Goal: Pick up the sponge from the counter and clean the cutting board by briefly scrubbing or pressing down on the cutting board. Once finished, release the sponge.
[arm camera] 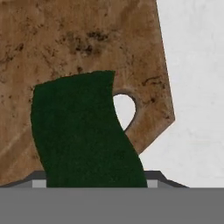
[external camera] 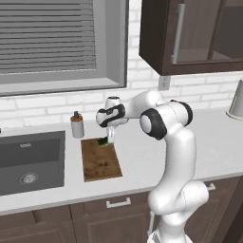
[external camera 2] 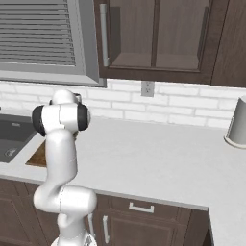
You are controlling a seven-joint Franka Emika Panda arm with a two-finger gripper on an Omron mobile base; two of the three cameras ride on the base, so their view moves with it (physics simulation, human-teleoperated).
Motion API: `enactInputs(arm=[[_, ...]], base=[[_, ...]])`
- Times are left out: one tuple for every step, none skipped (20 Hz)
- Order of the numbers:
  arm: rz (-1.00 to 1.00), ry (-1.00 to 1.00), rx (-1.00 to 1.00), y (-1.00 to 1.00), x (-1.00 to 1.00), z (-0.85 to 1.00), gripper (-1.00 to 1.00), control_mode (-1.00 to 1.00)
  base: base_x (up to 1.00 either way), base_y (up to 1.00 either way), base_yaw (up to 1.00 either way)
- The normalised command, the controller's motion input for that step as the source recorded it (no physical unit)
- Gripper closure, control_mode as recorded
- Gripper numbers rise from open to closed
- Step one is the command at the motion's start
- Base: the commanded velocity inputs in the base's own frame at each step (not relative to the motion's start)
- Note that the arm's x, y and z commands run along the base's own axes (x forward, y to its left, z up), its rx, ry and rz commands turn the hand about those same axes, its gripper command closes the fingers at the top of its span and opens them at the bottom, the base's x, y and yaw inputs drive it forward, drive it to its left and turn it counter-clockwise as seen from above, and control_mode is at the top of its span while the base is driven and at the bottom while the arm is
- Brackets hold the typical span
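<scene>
One sponge [arm camera: 83,131] is what matters here, a dark green block that looks bent and squashed in the hand view, its lower end running down toward the camera. It sits over the far end of the cutting board [external camera: 100,162], partly covering the small hole beside the board's clipped corner. From the left base view a green speck shows at the board's back edge, right under the hand [external camera: 110,138]. The hand points straight down there, and its fingertips show on either side of the sponge, which is held between them.

The board is a stained brown wooden rectangle lying flat on the light grey table [external camera: 142,156], its long side running away from the front edge. Just left of it is the dark sink [external camera: 29,161], and a small bottle with a dark cap [external camera: 77,125] stands near the board's far left corner, close but apart. The white arm reaches from the lower right across to the board. Behind are white bricks, a window with closed blinds and dark wall cabinets. A pale upright container [external camera 2: 237,123] stands far to the right.
</scene>
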Motion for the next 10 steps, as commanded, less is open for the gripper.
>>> enactInputs(arm=[[0.00,-0.12,0.00,0.34,-0.03,0.00,1.00,-1.00],[0.00,-0.12,0.00,0.34,-0.06,0.00,1.00,-1.00],[0.00,-0.13,0.00,0.34,-0.10,0.00,1.00,-1.00],[0.00,-0.13,0.00,0.31,-0.11,0.00,1.00,-1.00],[0.00,-0.13,0.00,0.31,-0.16,0.00,1.00,-1.00],[0.00,-0.13,0.00,0.28,-0.14,0.00,1.00,-1.00],[0.00,-0.13,0.00,0.21,-0.14,0.00,1.00,-1.00],[0.00,-0.13,0.00,0.17,-0.14,0.00,1.00,-1.00],[0.00,-0.12,0.00,0.09,-0.16,0.00,1.00,-1.00],[0.00,-0.11,0.00,0.05,-0.16,0.00,1.00,-1.00]], base=[[0.00,0.00,0.00],[0.00,0.00,0.00],[0.00,0.00,0.00],[0.00,0.00,0.00],[0.00,0.00,0.00],[0.00,0.00,0.00],[0.00,0.00,0.00],[0.00,0.00,0.00],[0.00,0.00,0.00],[0.00,0.00,0.00]])
